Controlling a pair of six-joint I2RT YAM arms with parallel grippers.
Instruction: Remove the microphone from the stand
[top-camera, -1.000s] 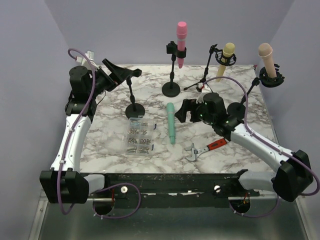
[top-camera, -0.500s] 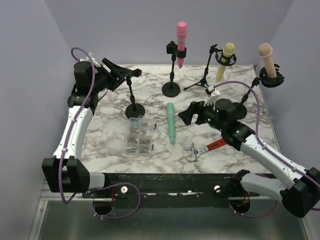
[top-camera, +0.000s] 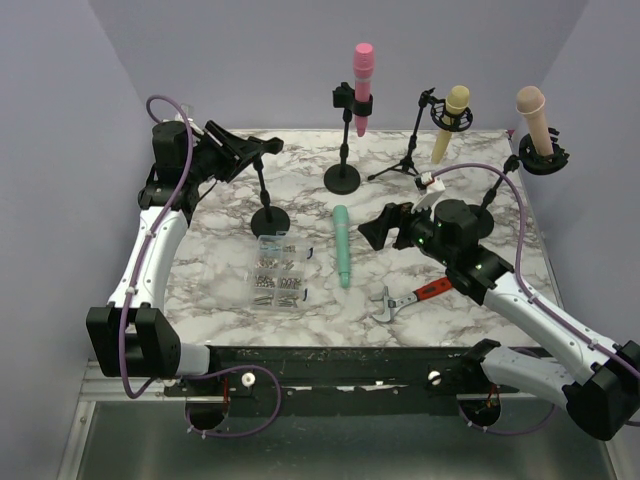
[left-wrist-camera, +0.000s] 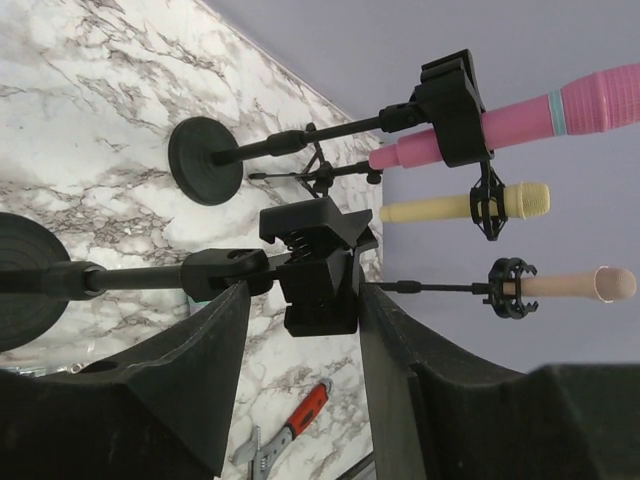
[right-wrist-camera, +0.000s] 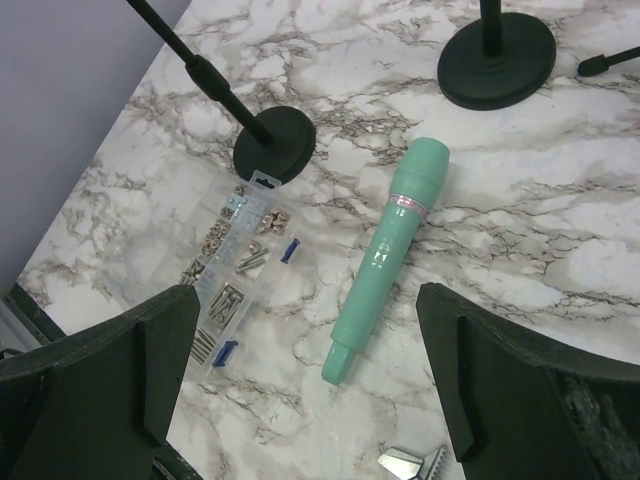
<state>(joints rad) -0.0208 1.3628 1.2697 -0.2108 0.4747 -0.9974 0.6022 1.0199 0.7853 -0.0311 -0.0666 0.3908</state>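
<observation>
One risk is the small empty stand (top-camera: 270, 220) at the centre left of the overhead frame. The left fingers (left-wrist-camera: 200, 380) stand close on both sides of its clip (left-wrist-camera: 318, 268), near or touching, and I cannot tell whether they pinch it. The base looks small and light, so I judge that a sideways pull there could tip the stand or drag it onto the screw box (top-camera: 277, 272) just below it. The teal microphone (right-wrist-camera: 395, 245) lies flat on the tabletop (top-camera: 200, 280) in the middle, free of every stand. The right fingers (right-wrist-camera: 120, 370) hover above it, spread wide and holding nothing. A careless descent could push it so that it rolls toward the wrench (top-camera: 412, 297) at the lower right. If another one is meant, the pink microphone (top-camera: 362, 85), the yellow microphone (top-camera: 452, 115) and the beige microphone (top-camera: 535, 120) sit in their holders along the upper edge. A reach there must pass the round base (top-camera: 343, 178) under the pink one and the tripod legs (top-camera: 405, 165), and either could be knocked.
</observation>
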